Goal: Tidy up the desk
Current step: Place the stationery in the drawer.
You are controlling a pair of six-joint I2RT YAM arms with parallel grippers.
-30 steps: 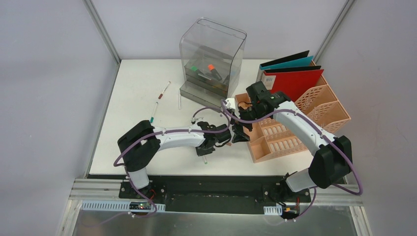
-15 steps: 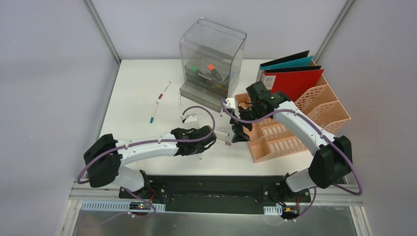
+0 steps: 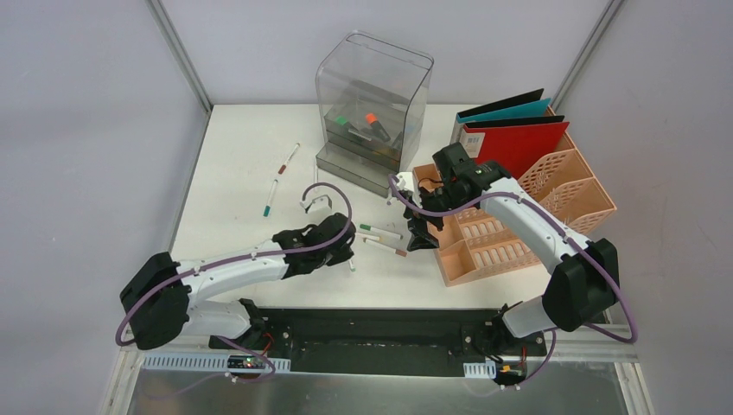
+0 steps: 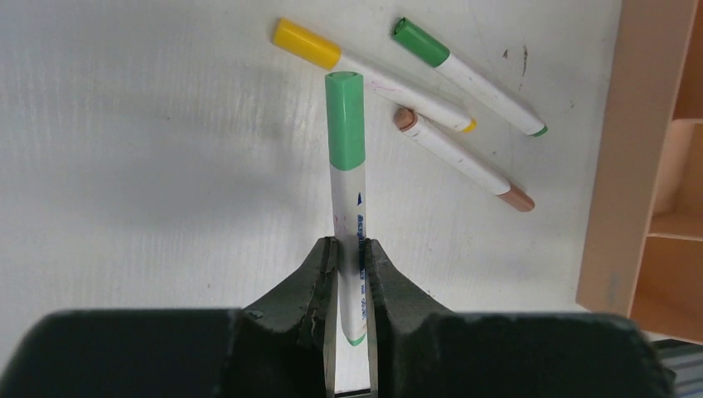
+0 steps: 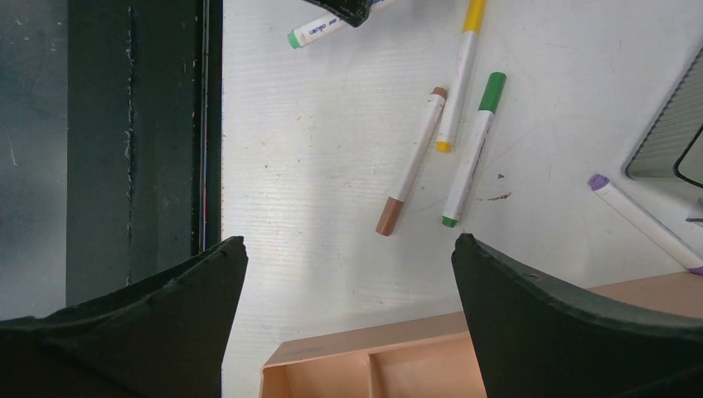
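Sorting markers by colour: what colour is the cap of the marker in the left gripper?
The marker has a green cap; the left wrist view shows it best.

Far-left of white flat desk (image 3: 226, 143) is passable. Three loose capped markers (image 3: 380, 231) clutter mid-front, peach lattice plastic rack (image 3: 588, 201) blocks right, clear grey drawer box (image 3: 373, 82) blocks rear.

Top external view: high behind the arm bases, looking down over the whole desk (image 3: 233, 164). Left and right wrist views: close, facing down onto the desk; both share the green marker (image 4: 346, 166) in the left gripper (image 4: 349, 249) and the brown-capped marker (image 4: 460, 157) beside the peach rack (image 4: 630, 166).
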